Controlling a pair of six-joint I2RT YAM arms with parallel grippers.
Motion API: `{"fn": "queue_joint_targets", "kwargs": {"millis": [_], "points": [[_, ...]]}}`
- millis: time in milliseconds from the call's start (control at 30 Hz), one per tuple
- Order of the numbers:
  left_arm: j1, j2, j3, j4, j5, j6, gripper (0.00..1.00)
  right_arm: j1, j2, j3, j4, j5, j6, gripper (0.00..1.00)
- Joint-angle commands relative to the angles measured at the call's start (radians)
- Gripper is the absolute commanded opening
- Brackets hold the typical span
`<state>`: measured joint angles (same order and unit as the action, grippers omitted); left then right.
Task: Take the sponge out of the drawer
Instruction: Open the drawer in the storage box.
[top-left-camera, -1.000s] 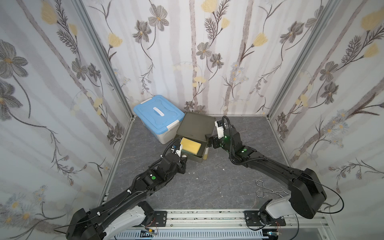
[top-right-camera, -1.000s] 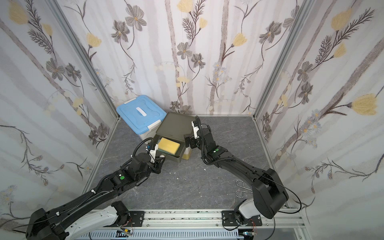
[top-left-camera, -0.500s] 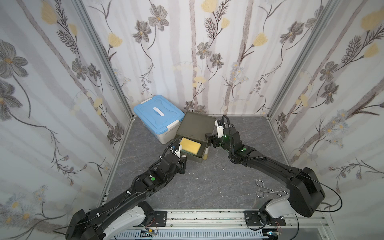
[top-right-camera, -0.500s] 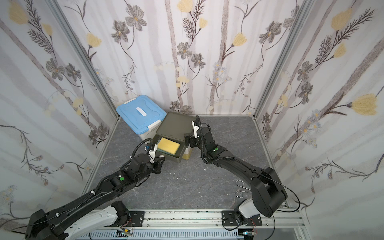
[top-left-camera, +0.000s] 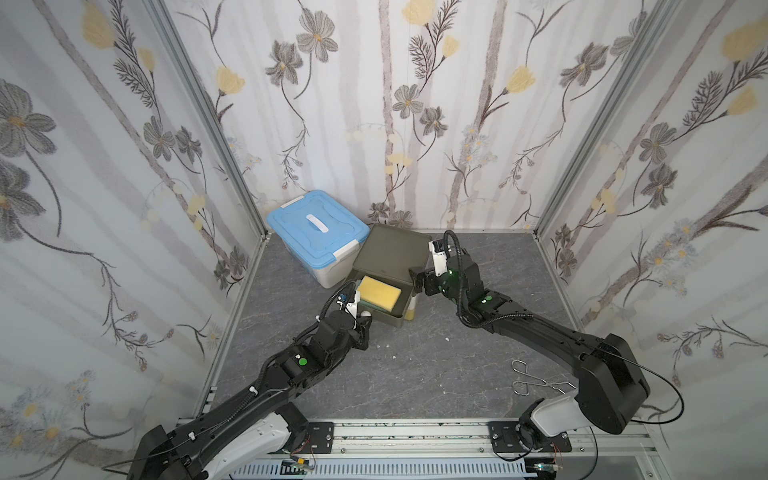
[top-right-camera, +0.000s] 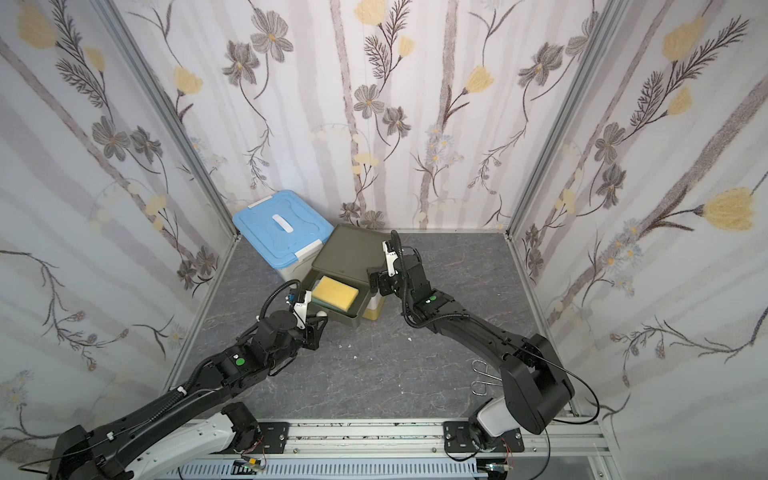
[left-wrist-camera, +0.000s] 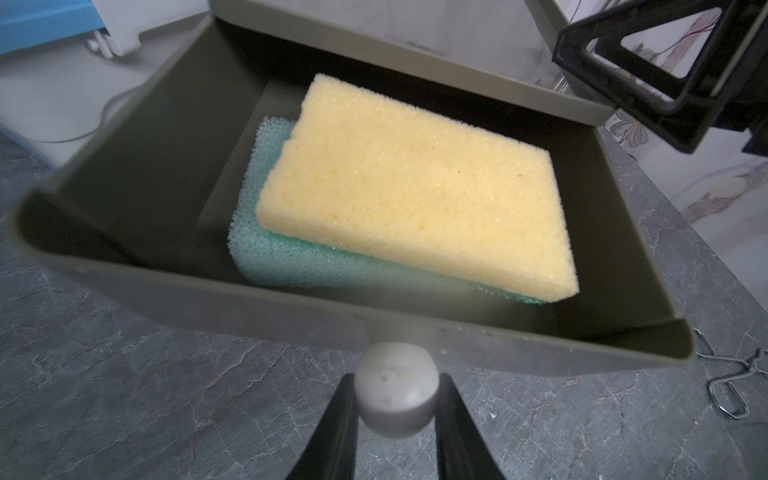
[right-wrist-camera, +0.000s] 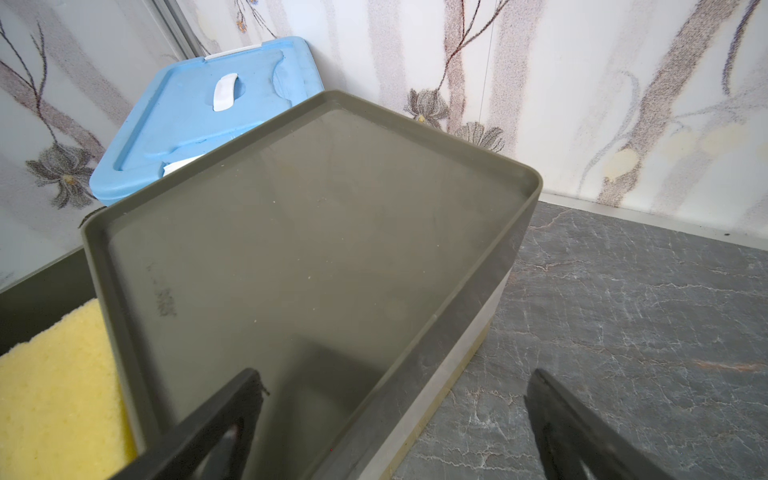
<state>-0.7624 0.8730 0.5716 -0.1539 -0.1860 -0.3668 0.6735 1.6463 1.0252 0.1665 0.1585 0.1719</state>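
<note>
The sponge (top-left-camera: 379, 293) (top-right-camera: 335, 294) (left-wrist-camera: 415, 187), yellow with a green scrub layer underneath, lies flat in the pulled-out olive drawer (top-left-camera: 386, 319) (left-wrist-camera: 291, 307). This is the top drawer of a small olive cabinet (top-left-camera: 390, 253) (right-wrist-camera: 311, 232). My left gripper (top-left-camera: 363, 321) (left-wrist-camera: 395, 380) is shut on the drawer's white knob (left-wrist-camera: 395, 390), in front of the drawer. My right gripper (top-left-camera: 419, 282) (right-wrist-camera: 397, 374) hangs open over the cabinet's right front corner. One finger is above the cabinet top and the other is out over the floor. A corner of the sponge (right-wrist-camera: 54, 395) shows in the right wrist view.
A white bin with a blue lid (top-left-camera: 318, 226) stands against the cabinet's left side in the back corner. Metal tongs (top-left-camera: 536, 378) (left-wrist-camera: 731, 382) lie on the grey floor near the right arm's base. Patterned walls close in three sides.
The drawer with the sponge has crept slightly further out with my left gripper on the knob. The right arm has hardly moved.
</note>
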Motion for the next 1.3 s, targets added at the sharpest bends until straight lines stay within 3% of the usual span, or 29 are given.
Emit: {"fn": "queue_joint_targets", "kwargs": {"millis": [0,467,733,1000,1267], "points": [[0.001,-0.01,-0.004,-0.055,-0.013,-0.024,0.26,-0.002,0.022,0.011,-0.03,0.006,-0.006,1.0],[0.002,-0.045,-0.011,-0.044,-0.018,-0.024,0.27,-0.014,0.037,0.02,-0.038,0.003,0.005,1.0],[0.002,0.0,-0.014,-0.006,-0.025,-0.026,0.34,-0.011,-0.04,0.041,-0.073,-0.042,-0.016,1.0],[0.002,-0.032,-0.023,-0.007,-0.041,-0.029,0.37,0.01,-0.163,0.083,-0.188,-0.31,-0.049,0.97],[0.002,-0.024,-0.02,-0.007,-0.038,-0.022,0.37,0.012,-0.143,0.1,-0.236,-0.553,0.045,0.96]]}}
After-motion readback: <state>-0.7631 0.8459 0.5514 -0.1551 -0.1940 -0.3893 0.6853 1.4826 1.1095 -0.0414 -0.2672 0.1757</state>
